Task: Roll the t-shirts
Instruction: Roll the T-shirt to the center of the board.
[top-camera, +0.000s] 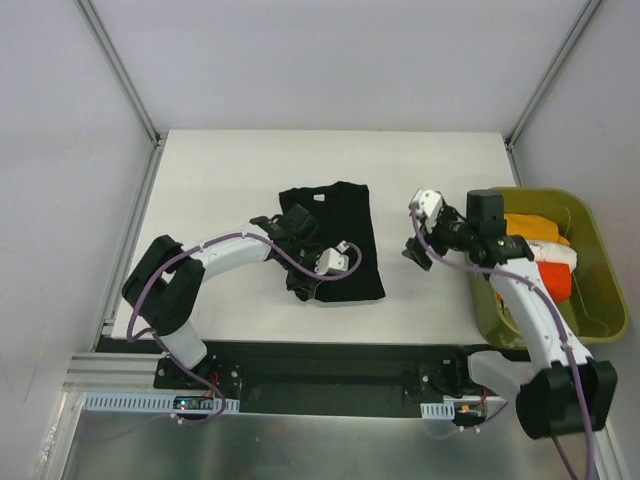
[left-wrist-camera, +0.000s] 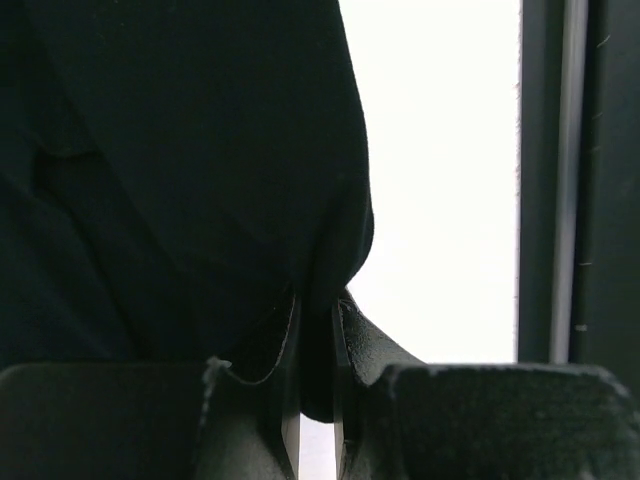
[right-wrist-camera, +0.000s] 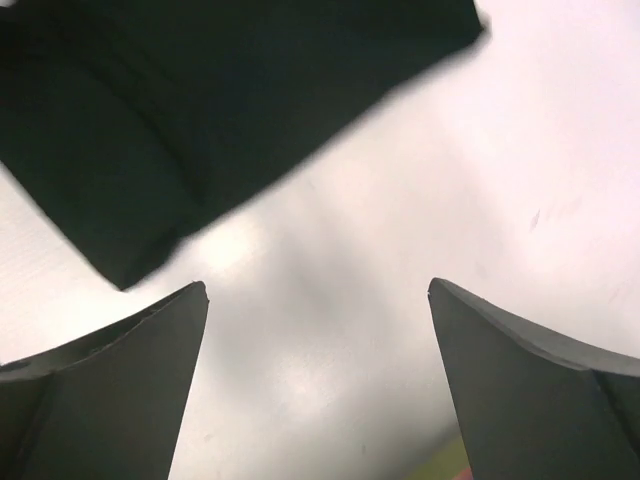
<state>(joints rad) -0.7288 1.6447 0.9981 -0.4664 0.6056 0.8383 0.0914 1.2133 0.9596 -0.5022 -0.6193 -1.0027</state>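
I work on a matte white tabletop (top-camera: 230, 180) closed in by pale grey walls, with slim metal posts running up from its far corners. From overhead, the black cotton t-shirt (top-camera: 340, 230) lies folded near the table's centre. The olive-green plastic tub (top-camera: 600, 290) sits at the 3 o'clock edge and holds an orange tee (top-camera: 530, 225), a white tee (top-camera: 555, 255) and a red-orange tee (top-camera: 557, 282). My left gripper (top-camera: 303, 287) is at the shirt's 7 o'clock corner. Only its wrist camera shows the grip: the jaws are nearly closed, pinching a hanging fold of the black cloth (left-wrist-camera: 180, 150) between them (left-wrist-camera: 315, 320). My right gripper (top-camera: 416, 254) hangs between the shirt and the tub, at the shirt's 3 o'clock side and apart from it. Its wrist view shows what the overhead cannot: both fingers (right-wrist-camera: 120, 380) are spread wide and hold nothing over bare table, with a shirt corner (right-wrist-camera: 200, 100) at 11 o'clock.
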